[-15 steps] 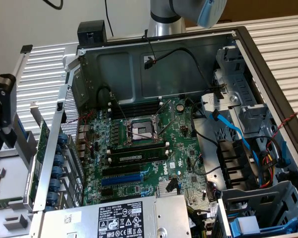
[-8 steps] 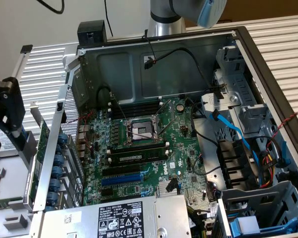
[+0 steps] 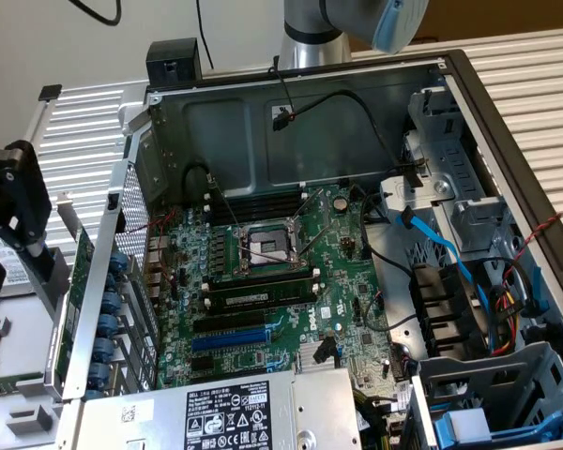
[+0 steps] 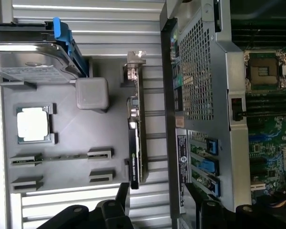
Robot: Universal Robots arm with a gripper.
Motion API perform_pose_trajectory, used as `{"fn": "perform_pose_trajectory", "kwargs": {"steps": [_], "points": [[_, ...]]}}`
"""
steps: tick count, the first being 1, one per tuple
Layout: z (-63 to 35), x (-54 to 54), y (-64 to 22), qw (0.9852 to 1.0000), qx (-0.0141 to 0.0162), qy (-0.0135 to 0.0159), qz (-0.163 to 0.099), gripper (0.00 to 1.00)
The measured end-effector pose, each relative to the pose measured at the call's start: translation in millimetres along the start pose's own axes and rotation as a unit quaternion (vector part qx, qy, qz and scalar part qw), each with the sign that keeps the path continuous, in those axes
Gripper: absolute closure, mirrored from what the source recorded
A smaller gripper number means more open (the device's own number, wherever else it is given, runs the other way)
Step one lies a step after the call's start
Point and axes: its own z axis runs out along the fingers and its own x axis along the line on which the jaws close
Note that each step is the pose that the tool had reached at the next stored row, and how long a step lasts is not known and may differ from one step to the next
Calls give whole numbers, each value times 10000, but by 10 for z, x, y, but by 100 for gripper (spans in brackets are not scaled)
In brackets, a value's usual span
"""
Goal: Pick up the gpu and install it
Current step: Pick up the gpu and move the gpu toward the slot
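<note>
Gpu not yet lifted; nothing installed
Nearest us, the gripper point(image 4: 156, 193) hangs with jaws spread, holding nothing; the gpu point(image 4: 135, 138) stands on edge just outside the case point(image 4: 200, 71), untouched; inside the case, the motherboard point(image 3: 347, 281) carries no card; we judge the whole task remains.

At six o'clock in the exterior view, the black label point(image 3: 227, 411) on the power supply point(image 3: 310, 412) is showing "DELL"; the motherboard point(image 3: 357, 281) is showing white "DELL" lettering too.
</note>
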Motion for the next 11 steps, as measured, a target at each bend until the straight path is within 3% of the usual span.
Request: {"fn": "perform_pose_trajectory", "kwargs": {"steps": [1, 5, 7, 11], "points": [[-1, 7, 0, 10000, 1, -24, 0, 43], [3, 20, -1, 10000, 0, -36, 0, 43], [31, 50, -3, 10000, -1, -51, 0, 43], [92, 127, -8, 10000, 0, -54, 8, 43]]}}
